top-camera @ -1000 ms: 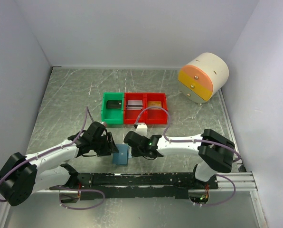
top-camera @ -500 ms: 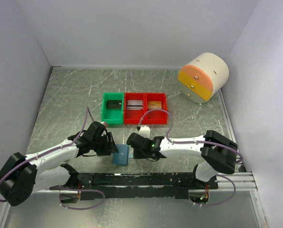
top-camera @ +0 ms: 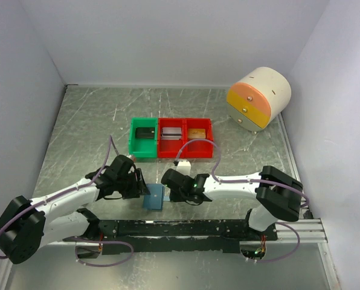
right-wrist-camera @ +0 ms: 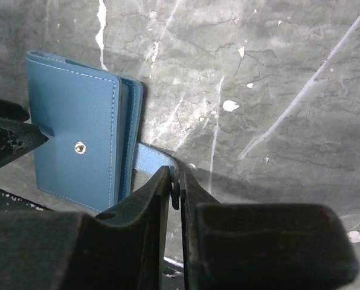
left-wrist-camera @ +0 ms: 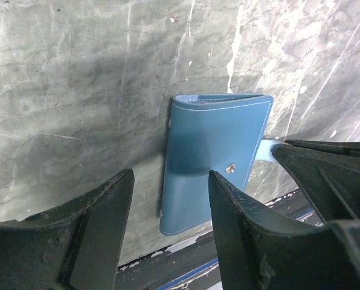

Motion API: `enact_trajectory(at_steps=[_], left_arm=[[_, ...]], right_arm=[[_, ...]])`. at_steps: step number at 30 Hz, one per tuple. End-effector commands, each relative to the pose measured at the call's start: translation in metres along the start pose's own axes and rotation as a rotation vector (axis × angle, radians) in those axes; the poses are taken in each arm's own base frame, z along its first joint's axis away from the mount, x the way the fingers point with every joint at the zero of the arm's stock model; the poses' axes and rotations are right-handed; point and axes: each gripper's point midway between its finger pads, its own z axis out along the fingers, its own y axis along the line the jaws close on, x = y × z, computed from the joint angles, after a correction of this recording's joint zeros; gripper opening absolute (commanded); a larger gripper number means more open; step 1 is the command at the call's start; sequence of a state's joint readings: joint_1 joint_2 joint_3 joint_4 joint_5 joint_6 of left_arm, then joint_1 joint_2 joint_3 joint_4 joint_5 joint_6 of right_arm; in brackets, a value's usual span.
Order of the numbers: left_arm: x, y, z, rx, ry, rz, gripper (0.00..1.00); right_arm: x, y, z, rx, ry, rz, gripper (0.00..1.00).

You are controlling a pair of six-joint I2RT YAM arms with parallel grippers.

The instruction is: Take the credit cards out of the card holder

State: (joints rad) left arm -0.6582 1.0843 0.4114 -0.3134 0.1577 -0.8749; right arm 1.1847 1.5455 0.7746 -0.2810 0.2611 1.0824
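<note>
The left gripper (left-wrist-camera: 171,176) holds wide, its fingers straddling the near-left corner of the card holder (left-wrist-camera: 213,157) without pinching it, and it has not moved in the last second. The slate-blue holder lies flat on the table (top-camera: 83,121) between the two grippers, just beyond the arms' base rail, and it has not shifted either. It is still folded, with the snap dot facing up. What has changed is on the right: the right arm has eased slightly toward the near edge, and the right gripper (right-wrist-camera: 175,181) is narrowed to a slit on the pale-blue strap (right-wrist-camera: 151,158) that sticks out of the holder's right side. The flap looks unsnapped and ready to be drawn open, though no credit card shows yet. The holder's folded spine faces the left gripper and its layered open edge faces right; its slightly longer axis runs near to far, a little tilted.
</note>
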Motion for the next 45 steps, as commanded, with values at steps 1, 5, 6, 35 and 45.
enact_trajectory(at_steps=[1, 5, 6, 35, 45], left_arm=[[-0.007, 0.0, -0.007, -0.019, -0.037, 0.014, 0.64], [-0.016, -0.002, -0.017, -0.015, -0.095, 0.008, 0.67], [-0.019, -0.003, -0.02, -0.012, -0.114, 0.006, 0.68], [-0.065, -0.007, -0.109, -0.027, -0.439, -0.092, 0.93], [-0.051, -0.039, -0.081, 0.119, -0.301, 0.021, 0.91]], right_arm=[[-0.011, 0.007, -0.008, -0.042, -0.042, 0.033, 0.1], [-0.027, 0.005, -0.021, -0.048, -0.106, 0.019, 0.03], [-0.033, 0.007, -0.025, -0.062, -0.12, 0.014, 0.02], [-0.075, 0.109, -0.055, -0.389, -0.143, -0.117, 0.03], [-0.079, 0.056, -0.052, -0.47, -0.123, 0.017, 0.04]])
